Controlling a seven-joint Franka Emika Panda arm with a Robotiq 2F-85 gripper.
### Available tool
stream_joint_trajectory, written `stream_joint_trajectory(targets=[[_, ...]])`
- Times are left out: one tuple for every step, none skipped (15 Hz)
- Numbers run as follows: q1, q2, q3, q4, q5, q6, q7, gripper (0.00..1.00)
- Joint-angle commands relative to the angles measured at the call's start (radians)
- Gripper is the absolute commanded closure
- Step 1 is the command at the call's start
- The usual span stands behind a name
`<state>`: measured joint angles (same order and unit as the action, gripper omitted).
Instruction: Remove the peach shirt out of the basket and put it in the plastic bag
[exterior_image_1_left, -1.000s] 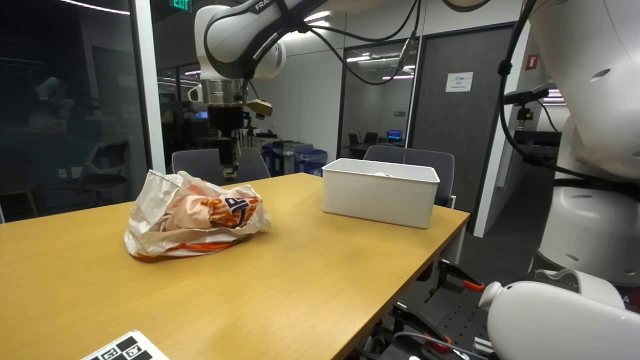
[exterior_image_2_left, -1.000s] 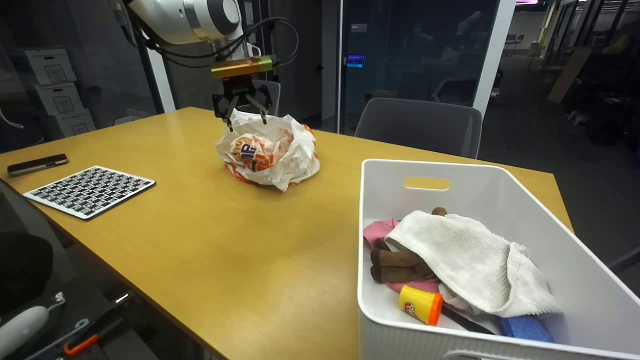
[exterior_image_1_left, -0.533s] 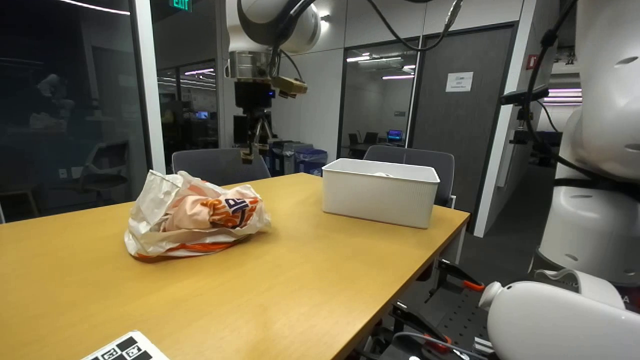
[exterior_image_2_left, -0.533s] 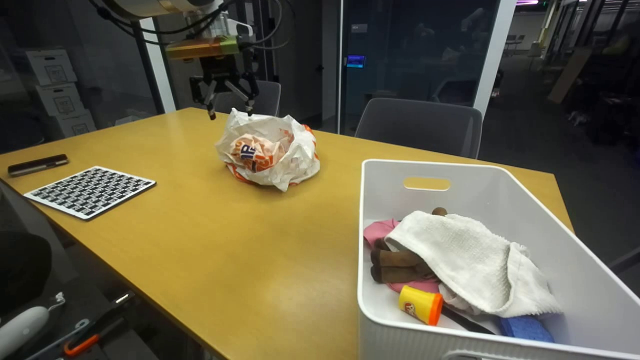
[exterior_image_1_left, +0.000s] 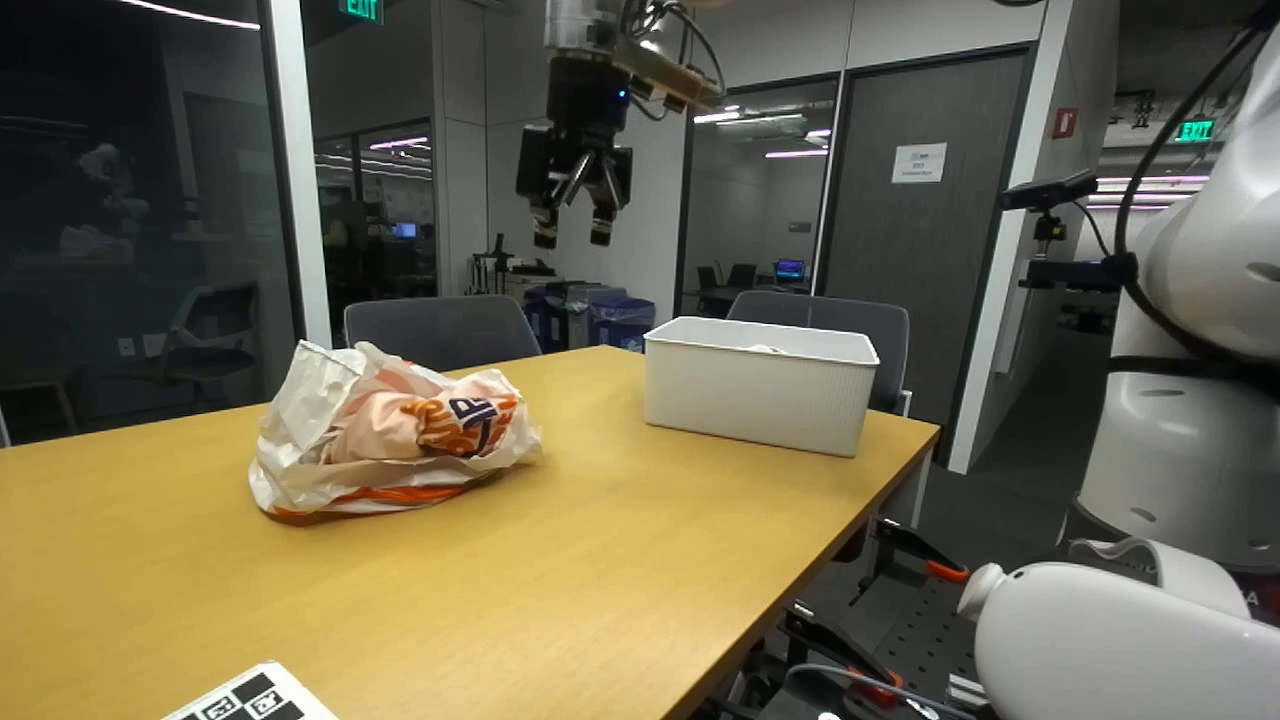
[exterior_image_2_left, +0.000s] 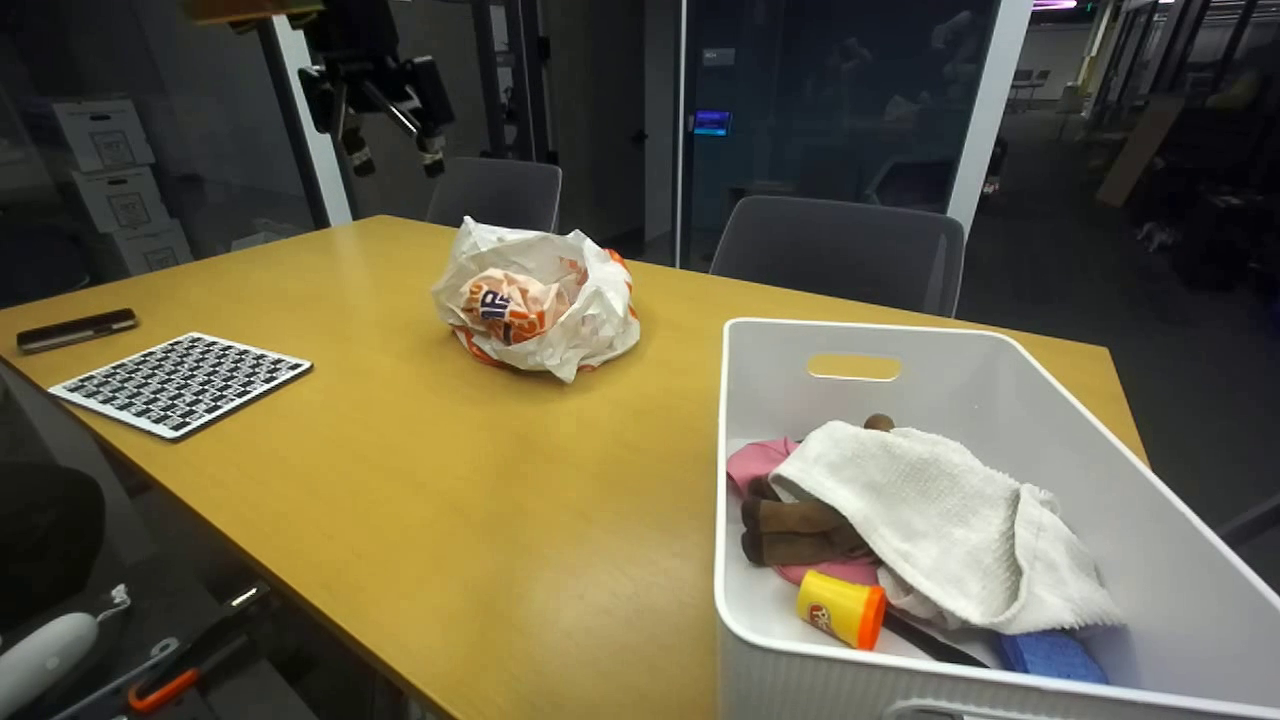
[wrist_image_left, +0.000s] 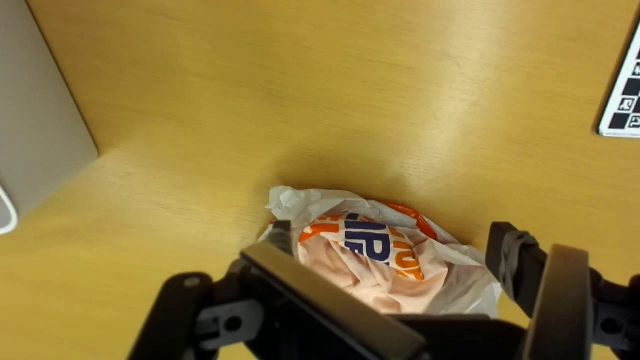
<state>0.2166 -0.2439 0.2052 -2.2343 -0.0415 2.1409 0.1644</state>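
Wrist view: the peach shirt is seen bunched inside the plastic bag on the surface, well apart from the spread fingers, and is judged light, soft and unbreakable, best pinched by a raised fold.

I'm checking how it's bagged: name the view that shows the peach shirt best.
The wrist view: the peach shirt appears largest there, folds clear from above, though the gripper hides part. Both exterior views show it smaller and more side-on, bunched in the plastic bag.
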Motion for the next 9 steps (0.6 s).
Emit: stream_joint_trajectory(targets=[[-0.025,-0.194,0.005,-0.122,0.038,0.003,0.126,0.0],[-0.022,-0.229,0.004,-0.141,0.05,-0.009,0.122,0.0],[-0.024,-0.131,0.012,-0.074,0.026,-0.007,0.088,0.0],[-0.025,-0.155,0.014,-0.089,0.029,-0.011,0.09,0.0],[-0.025,-0.161,0.015,-0.091,0.029,-0.014,0.089,0.0],[-0.024,-0.159,0.017,-0.092,0.028,-0.015,0.09,0.0],[-0.025,-0.151,0.017,-0.091,0.028,-0.014,0.09,0.0],[-0.026,-0.14,0.016,-0.09,0.028,-0.014,0.09,0.0],[-0.025,-0.133,0.017,-0.089,0.027,-0.014,0.09,0.0]])
